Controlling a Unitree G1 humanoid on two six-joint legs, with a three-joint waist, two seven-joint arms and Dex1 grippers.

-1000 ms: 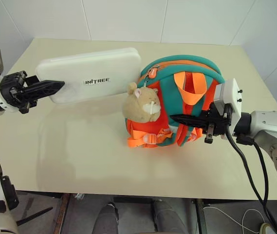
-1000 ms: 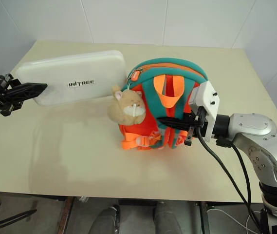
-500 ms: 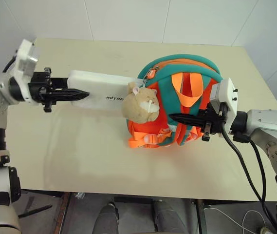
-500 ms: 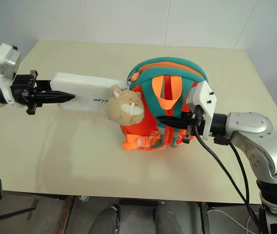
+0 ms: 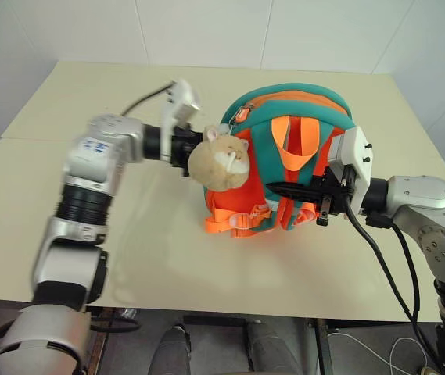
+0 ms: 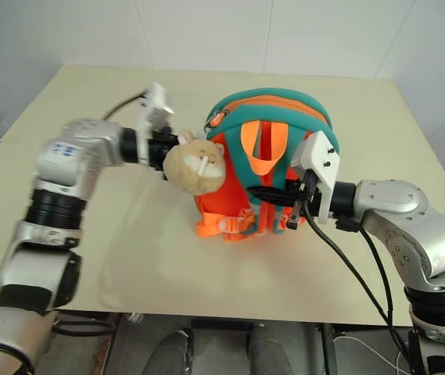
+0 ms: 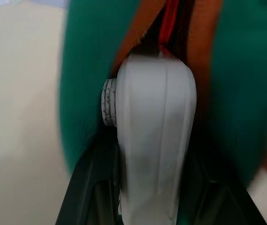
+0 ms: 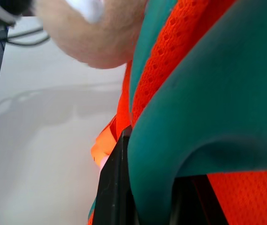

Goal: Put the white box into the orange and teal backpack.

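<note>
Snagging is the main risk: the white box, clamped edge-on between the left gripper's fingers with its far end entering the side opening of the orange and teal backpack at 9 o'clock, could catch on the orange lining or zipper edge and push the bag across the table. The right gripper, pinched shut on a teal strap at 3 o'clock, braces the bag; a slip there would let it tip. The plush toy hangs against the opening and crowds the left wrist.

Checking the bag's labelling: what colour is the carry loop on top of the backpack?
Orange, against teal trim; the carry loop on the backpack shows best in the left eye view.
</note>
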